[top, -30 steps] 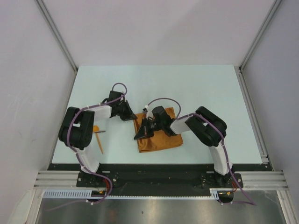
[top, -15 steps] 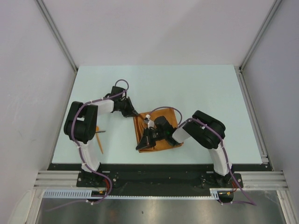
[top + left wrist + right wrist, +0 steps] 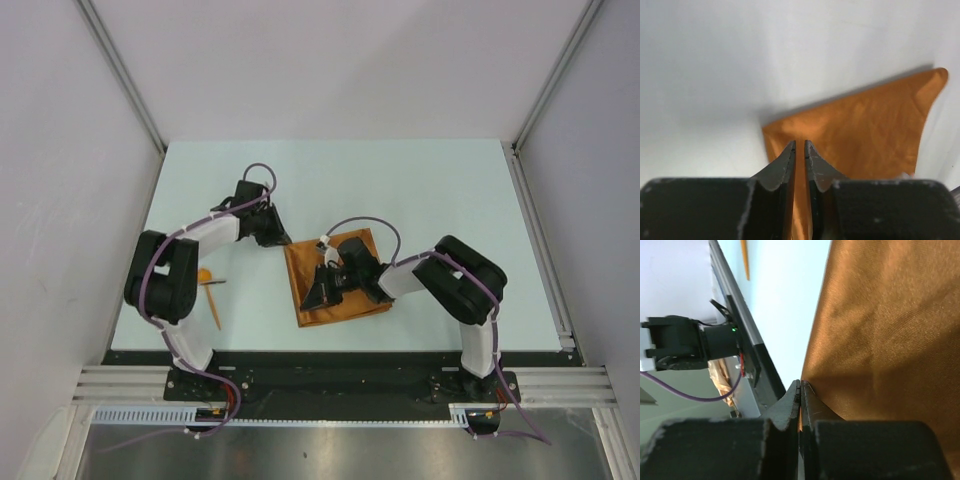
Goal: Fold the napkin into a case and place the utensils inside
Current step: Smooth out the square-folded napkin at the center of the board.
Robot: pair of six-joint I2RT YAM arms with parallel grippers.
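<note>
1. The napkin [image 3: 350,290] lies spread on the pale counter [image 3: 430,190], between the two arms. It is a rust-orange cloth of roughly square outline, and its edges are a little turned against the edges of the counter.
2. The left gripper [image 3: 287,243] is at the far left corner of the napkin. In the left wrist view its jaws are almost closed, with only a thin slit between them, and a strip of the orange cloth [image 3: 865,130] shows through this slit, but they are just above the corner and do not hold it.
3. The right gripper [image 3: 310,298] is low at the near left side of the napkin. In the right wrist view its jaws are pressed together on the edge of the cloth [image 3: 880,330].
4. The two utensils are outside the cloth, on the bare counter to the left of it, beside the left arm. The stick-like piece [image 3: 213,308] is the spoon's handle, and a grey utensil lies across it.
5. The right wrist view also shows the stick-like piece [image 3: 744,260], well apart from the napkin edge.
</note>
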